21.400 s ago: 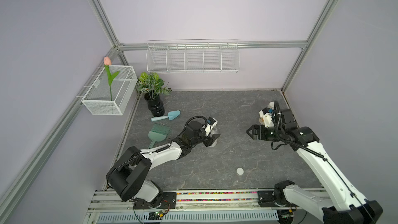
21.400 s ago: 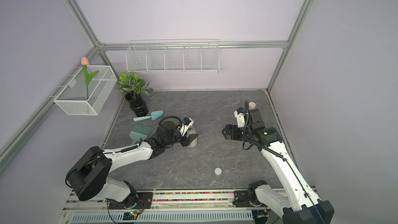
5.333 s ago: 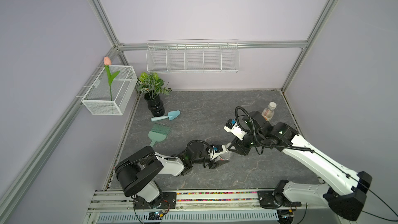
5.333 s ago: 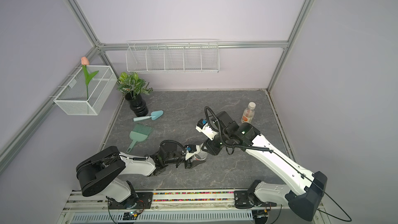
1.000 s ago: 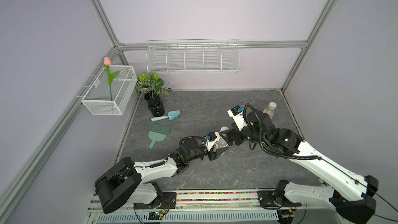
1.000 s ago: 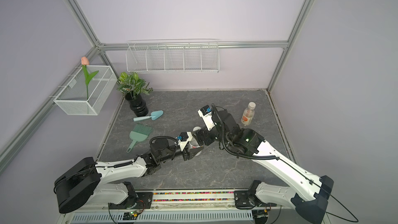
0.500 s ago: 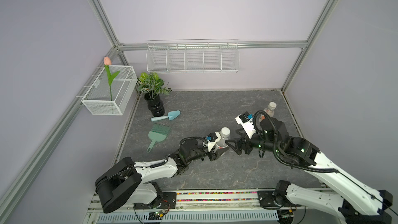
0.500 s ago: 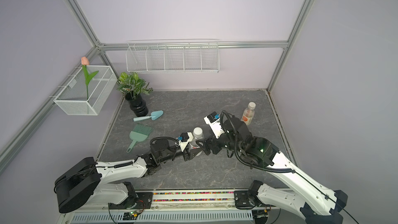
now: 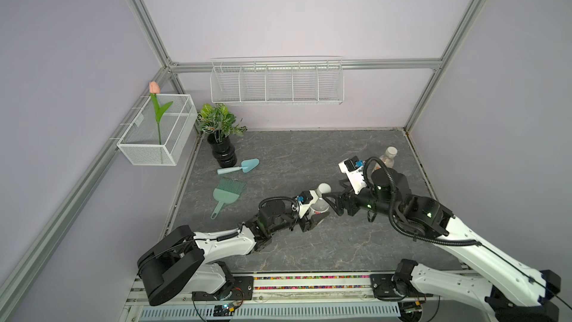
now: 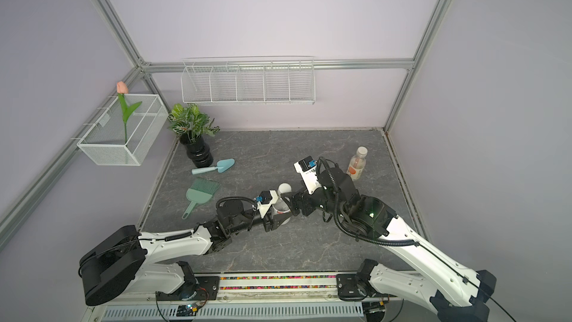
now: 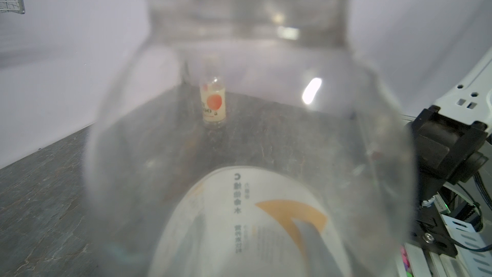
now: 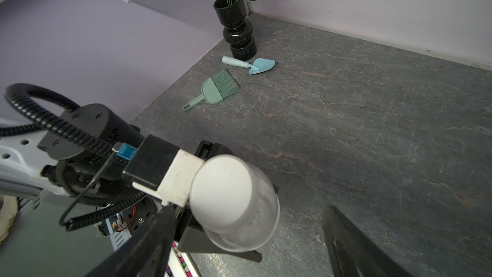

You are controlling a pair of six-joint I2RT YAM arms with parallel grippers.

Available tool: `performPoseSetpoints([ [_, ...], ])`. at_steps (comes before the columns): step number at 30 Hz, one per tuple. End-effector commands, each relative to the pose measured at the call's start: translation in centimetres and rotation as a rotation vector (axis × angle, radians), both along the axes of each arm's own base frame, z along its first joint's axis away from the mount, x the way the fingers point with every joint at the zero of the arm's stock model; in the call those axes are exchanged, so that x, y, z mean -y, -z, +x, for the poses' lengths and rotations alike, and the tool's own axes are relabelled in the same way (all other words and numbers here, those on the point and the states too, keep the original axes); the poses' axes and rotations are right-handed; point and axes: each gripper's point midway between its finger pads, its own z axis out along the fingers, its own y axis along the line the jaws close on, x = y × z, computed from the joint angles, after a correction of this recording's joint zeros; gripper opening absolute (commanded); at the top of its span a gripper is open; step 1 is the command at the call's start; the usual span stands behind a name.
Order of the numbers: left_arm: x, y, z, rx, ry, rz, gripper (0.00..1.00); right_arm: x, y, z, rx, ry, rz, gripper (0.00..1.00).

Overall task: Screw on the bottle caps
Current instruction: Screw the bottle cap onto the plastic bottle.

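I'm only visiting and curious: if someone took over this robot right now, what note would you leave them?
Left gripper: shut on the white-label bottle.
Right gripper: open, close beside that bottle's cap, holding nothing.
The orange-label bottle stands alone at the far right, with its own cap on.
Done: both caps sit on their bottles.
Left: tightness cannot be judged from here, so check each cap, tighten it if loose, then release the held bottle.
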Motion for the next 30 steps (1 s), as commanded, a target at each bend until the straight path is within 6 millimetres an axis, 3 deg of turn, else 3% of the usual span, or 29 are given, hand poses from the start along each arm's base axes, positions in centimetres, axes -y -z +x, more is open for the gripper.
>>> performPoseSetpoints([
  [1, 0.3, -1.2, -0.1, 0.035, 0.012, -0.024, 0.59, -0.6, -0.1, 1.6, 0.009, 0.053, 0.003, 0.89],
  [7, 0.3, -1.2, -0.3, 0.034, 0.021, -0.026, 0.59, -2.3, 0.1, 3.8, -0.005, 0.096, 0.006, 0.89],
  [11, 0.3, -1.3, -0.3, 0.035, 0.022, -0.028, 0.59, -4.5, -0.3, 3.7, -0.056, 0.034, 0.023, 0.89],
  [13, 0.3, -1.2, -0.3, 0.034, 0.021, -0.026, 0.59, -4.6, -0.6, 3.2, -0.068, 0.01, 0.026, 0.89],
  [24, 0.2, -1.3, -0.1, 0.041, 0.011, -0.025, 0.59, 0.3, -0.3, -1.8, -0.057, -0.024, 0.084, 0.89],
  [30, 0.4, -1.0, -0.2, 0.035, 0.019, -0.023, 0.58, 1.4, 0.1, -1.7, -0.034, 0.019, 0.1, 0.89],
])
